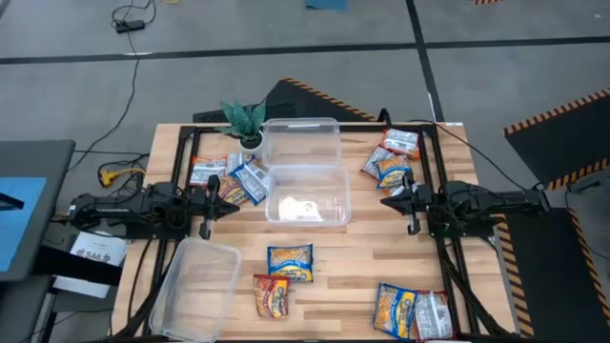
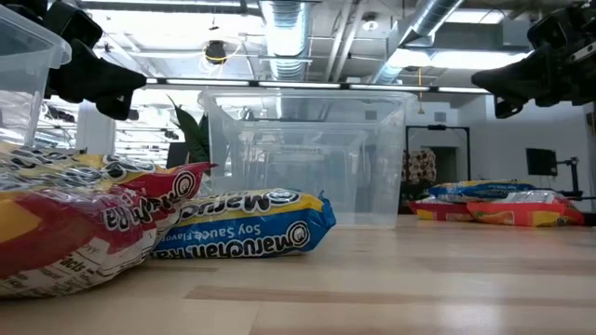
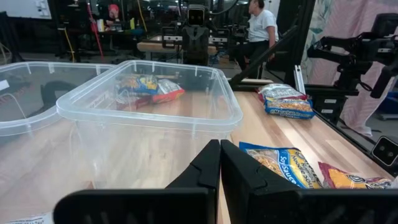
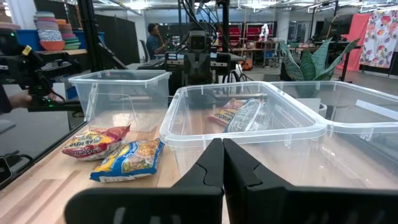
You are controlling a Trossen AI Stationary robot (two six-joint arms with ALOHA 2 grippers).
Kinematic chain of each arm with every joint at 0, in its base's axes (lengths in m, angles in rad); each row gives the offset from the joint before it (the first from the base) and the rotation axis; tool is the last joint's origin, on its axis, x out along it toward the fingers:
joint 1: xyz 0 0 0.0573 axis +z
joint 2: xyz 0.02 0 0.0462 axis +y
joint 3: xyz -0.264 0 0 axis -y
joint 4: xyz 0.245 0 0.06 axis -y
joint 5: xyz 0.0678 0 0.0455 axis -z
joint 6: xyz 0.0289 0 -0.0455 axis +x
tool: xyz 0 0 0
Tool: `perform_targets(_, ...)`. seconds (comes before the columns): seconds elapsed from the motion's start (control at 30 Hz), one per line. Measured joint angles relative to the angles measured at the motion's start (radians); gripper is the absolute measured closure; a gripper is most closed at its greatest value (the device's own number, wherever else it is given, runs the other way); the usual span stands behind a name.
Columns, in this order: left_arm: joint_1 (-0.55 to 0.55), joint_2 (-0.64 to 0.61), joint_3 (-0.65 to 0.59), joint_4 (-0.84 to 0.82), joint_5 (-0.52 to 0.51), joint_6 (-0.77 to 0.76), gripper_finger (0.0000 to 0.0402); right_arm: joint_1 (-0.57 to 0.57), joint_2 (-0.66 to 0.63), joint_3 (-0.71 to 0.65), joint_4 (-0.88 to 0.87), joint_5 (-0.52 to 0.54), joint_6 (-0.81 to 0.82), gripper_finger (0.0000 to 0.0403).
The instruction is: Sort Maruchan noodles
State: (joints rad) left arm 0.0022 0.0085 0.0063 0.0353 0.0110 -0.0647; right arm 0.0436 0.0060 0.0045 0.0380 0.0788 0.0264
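Observation:
Maruchan noodle packets lie flat on the wooden table in groups: left (image 1: 229, 176), far right (image 1: 393, 157), near right (image 1: 412, 310). A blue one (image 1: 289, 262) and a red one (image 1: 272, 295) lie at the near middle, large in the low view (image 2: 247, 228). Three clear tubs stand at the far middle (image 1: 300, 141), the centre (image 1: 307, 195) and the near left (image 1: 195, 286). My left gripper (image 1: 233, 197) hovers shut left of the centre tub, level above the table. My right gripper (image 1: 386, 200) hovers shut right of that tub. Neither holds anything.
A small potted plant (image 1: 246, 122) stands at the far left beside the far tub. A black frame (image 1: 419, 129) runs round the table's edges. Bare wood (image 1: 362, 267) lies between the near packets. People sit in the room beyond (image 3: 258, 25).

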Motion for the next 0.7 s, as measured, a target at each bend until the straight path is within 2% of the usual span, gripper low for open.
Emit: perform_targets(0.7, 0.0, 0.0, 0.0, 0.0, 0.0, 0.0, 0.0401, 0.0, 0.0, 0.0, 0.028, 0.001, 0.028, 0.0387)
